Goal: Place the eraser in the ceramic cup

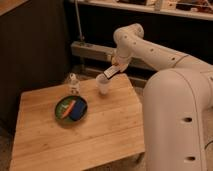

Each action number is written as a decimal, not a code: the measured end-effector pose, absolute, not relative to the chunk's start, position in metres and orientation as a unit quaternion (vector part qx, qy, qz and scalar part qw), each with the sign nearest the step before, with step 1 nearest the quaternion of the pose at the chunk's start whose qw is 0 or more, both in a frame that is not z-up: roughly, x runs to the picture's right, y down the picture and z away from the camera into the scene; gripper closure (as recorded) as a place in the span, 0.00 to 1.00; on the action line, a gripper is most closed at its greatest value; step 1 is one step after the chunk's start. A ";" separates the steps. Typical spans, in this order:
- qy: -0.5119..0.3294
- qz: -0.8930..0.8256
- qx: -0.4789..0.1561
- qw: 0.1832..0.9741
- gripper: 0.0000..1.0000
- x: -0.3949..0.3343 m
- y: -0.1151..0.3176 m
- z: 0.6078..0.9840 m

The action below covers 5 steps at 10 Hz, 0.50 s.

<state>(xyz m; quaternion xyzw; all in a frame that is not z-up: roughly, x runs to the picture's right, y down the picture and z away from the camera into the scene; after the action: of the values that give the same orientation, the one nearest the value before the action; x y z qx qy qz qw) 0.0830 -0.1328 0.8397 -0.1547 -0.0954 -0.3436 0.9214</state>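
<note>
The robot's big white arm (175, 115) fills the near right side. On the wooden table (100, 135) stands a green plate (60, 111) with a blue slab (77, 110) and an orange stick (69, 108). Farther back are a small white bottle (74, 84) and the ceramic cup (103, 86). The gripper (114, 70) hangs just above the cup's rim, clamped on the eraser (109, 73).

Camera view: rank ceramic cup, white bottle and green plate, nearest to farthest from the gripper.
The gripper hangs over the table's far side.
1. Ceramic cup: just below the gripper.
2. White bottle: further left in view, near the far edge.
3. Green plate: left in view and closer to the camera.
</note>
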 end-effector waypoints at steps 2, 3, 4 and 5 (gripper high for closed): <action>-0.083 -0.347 -0.158 0.921 1.00 0.079 -0.130 0.846; -0.078 -0.346 -0.162 0.921 1.00 0.078 -0.129 0.851; -0.075 -0.345 -0.164 0.921 1.00 0.078 -0.128 0.854; -0.073 -0.346 -0.165 0.921 1.00 0.074 -0.128 0.858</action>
<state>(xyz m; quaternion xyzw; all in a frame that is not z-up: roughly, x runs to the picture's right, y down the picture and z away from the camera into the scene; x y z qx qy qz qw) 0.0743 -0.1279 0.8578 -0.1650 -0.0731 -0.3457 0.9208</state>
